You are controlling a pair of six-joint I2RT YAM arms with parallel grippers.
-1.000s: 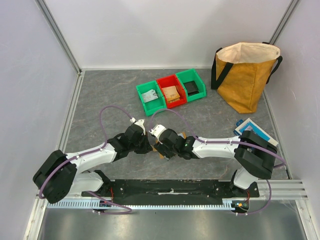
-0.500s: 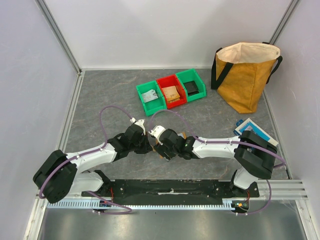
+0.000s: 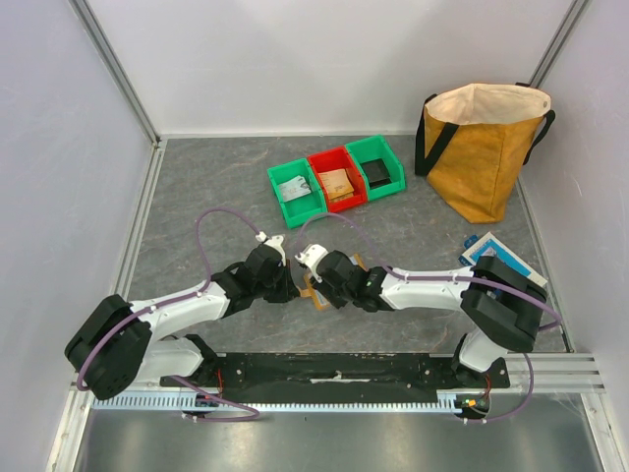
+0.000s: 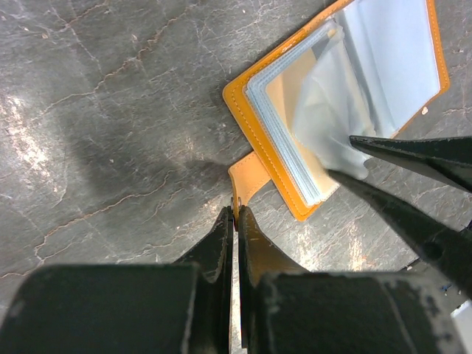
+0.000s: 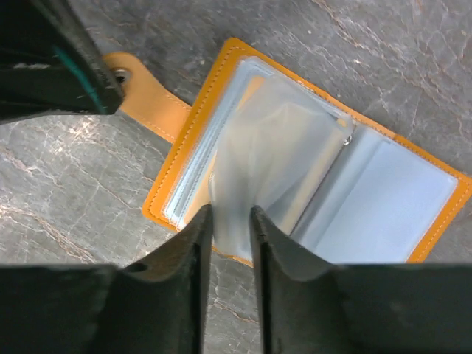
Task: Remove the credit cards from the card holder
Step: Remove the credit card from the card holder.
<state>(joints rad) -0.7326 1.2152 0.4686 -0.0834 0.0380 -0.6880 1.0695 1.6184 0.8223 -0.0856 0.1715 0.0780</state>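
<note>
The card holder lies open on the grey table between my two grippers, tan-orange outside with clear sleeves inside. In the left wrist view my left gripper is shut on the holder's orange strap tab. In the right wrist view my right gripper is closing on a lifted translucent sleeve of the holder. Its fingertips also show in the left wrist view. A pale blue card-like panel fills the holder's right half. No card is outside the holder.
Three small bins stand behind: a green one with a greyish item, a red one with a tan item, and a green one with a dark item. A mustard bag stands at the back right, and a blue-and-white box lies by the right arm.
My right gripper has closed partway on the sleeve, and more of the orange holder shows beneath it. The left gripper has stayed on the strap.
</note>
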